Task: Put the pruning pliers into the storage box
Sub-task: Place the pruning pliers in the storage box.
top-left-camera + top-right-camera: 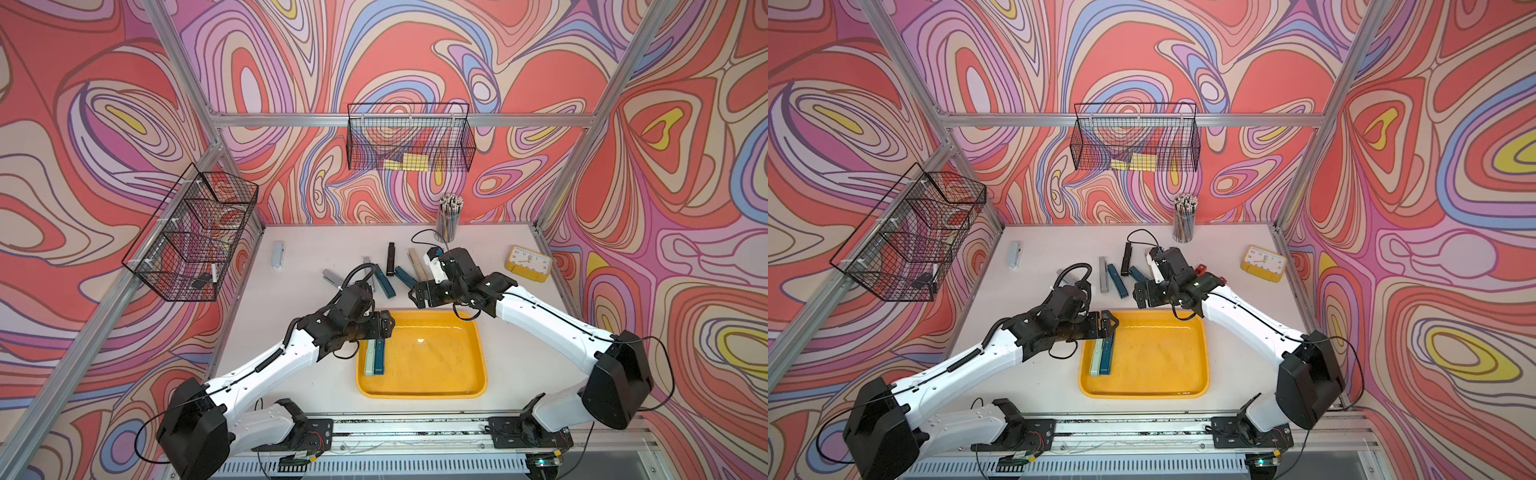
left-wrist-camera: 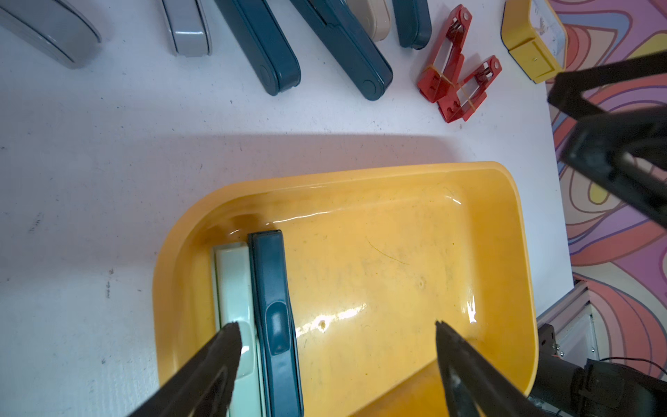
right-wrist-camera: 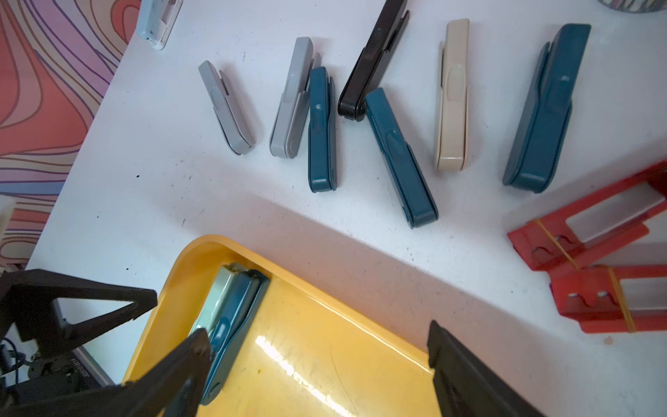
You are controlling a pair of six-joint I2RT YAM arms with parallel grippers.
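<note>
Box: the yellow box [image 1: 436, 353] is sitting on the counter [image 1: 519, 365] in front of you.
Done: 2 are lying inside, the pale green pliers [image 1: 369, 359] touching the teal pliers [image 1: 379, 356], along the box's left wall.
Left tool: your left tool [image 2: 335, 325] is hanging wide open just above those 2, gripping nothing.
Right tool: your right tool [image 3: 319, 330] is hovering open and empty near the box's far rim.
Left to do: 8 slim pliers [image 3: 400, 159] and 2 red ones [image 3: 584, 234] are lying loose beyond the box; you are looking at an early stage.
</note>
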